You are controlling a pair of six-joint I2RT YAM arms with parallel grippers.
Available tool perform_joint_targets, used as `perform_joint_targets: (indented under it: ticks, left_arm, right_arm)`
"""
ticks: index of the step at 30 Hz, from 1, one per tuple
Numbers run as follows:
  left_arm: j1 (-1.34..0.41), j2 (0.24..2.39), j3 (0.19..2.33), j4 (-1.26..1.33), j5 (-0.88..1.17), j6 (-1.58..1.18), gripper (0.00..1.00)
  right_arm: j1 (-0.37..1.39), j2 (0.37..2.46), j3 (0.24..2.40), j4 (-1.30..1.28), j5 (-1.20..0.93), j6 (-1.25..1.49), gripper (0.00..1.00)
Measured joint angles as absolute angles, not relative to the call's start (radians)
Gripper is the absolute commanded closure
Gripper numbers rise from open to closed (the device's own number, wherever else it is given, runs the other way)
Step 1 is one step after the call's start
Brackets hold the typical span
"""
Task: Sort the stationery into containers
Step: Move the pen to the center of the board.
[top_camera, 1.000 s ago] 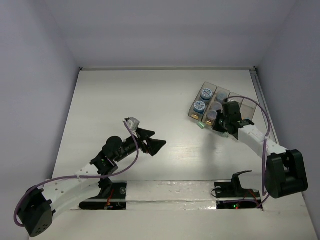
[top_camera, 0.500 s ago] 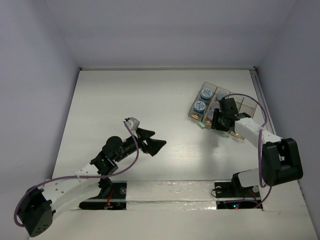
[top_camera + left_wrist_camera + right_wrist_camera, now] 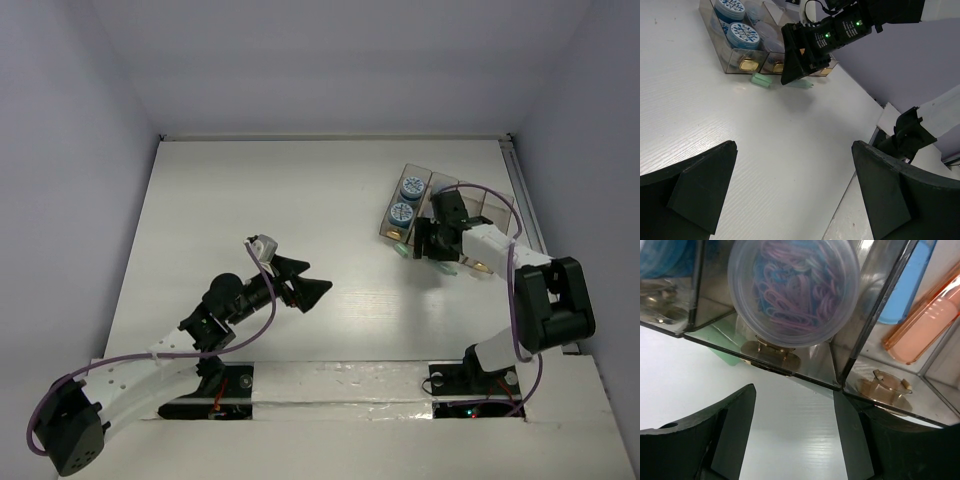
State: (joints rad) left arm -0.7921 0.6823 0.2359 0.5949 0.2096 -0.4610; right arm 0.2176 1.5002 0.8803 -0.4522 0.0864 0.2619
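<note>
The right end effector [image 3: 795, 440], spread and empty, faces the box [image 3: 735, 62]; the left end effector [image 3: 794, 150] gapes above the bench [image 3: 250, 200].

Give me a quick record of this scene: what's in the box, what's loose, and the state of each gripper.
box: clear organiser, far right of the top view
in box: two blue tubs, clip tub, blue stick, orange stick
loose: two green sticks, lying just in front of the box
left gripper: open, empty, apart from the box
right gripper: open, empty, close to the box's front wall
</note>
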Motion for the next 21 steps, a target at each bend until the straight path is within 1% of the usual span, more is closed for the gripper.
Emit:
perform_joint_targets:
  ticks: [4,6,11,14,21]
  left_arm:
    - [-0.793,0.683,0.236,0.595,0.210,-0.461,0.01]
    - [-0.793,0.684,0.236,0.595,0.210,-0.461,0.01]
    - [-0.793,0.685,0.236,0.595,0.210,-0.461,0.01]
    - [-0.793,0.685,0.236,0.595,0.210,-0.461,0.01]
    - [-0.793,0.685,0.236,0.595,0.210,-0.461,0.01]
  right_arm:
    - [0.218,1.531,0.891,-0.472,0.070,0.259,0.30]
    - [0.218,1.532,0.895,-0.474,0.062,0.260,0.27]
    - [0.236,1.537,0.895,-0.471,0.040,0.262,0.27]
    - [0.277,1.541,0.897,-0.467,0.049,0.265,0.27]
    - [0.451,1.524,0.895,-0.483,0.028,0.320,0.29]
